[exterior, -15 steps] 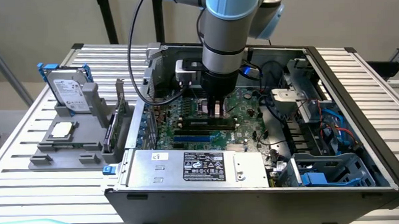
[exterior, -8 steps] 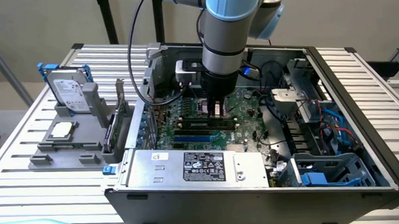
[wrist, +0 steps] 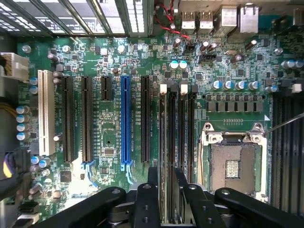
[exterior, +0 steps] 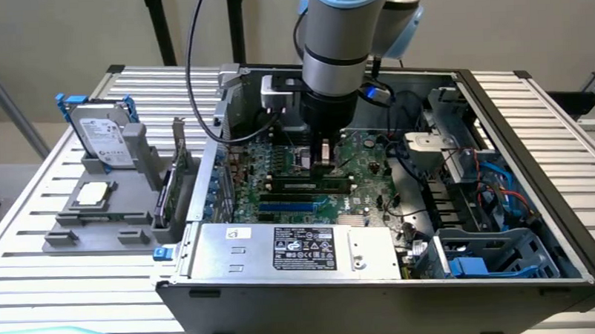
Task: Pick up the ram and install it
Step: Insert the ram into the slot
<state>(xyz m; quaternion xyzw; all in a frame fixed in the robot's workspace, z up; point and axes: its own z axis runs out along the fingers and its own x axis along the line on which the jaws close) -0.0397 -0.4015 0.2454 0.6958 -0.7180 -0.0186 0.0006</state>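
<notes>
The thin green ram (exterior: 313, 184) lies flat-edged in a long black slot on the glossy green motherboard (wrist: 114, 71). The black metal hand (wrist: 167, 183) hangs just above it, fingers parted and gripping nothing.

My end effector (exterior: 324, 160) hangs inside the open computer case (exterior: 537, 225), just above the motherboard (exterior: 362, 153). The ram (exterior: 304, 184) sits in a memory slot directly below me. Nearer the camera lies the power supply (exterior: 292, 247). On the desk (exterior: 44, 276), at the exterior view's left, a holder (exterior: 94, 235) carries a hard drive (exterior: 104, 134).
</notes>
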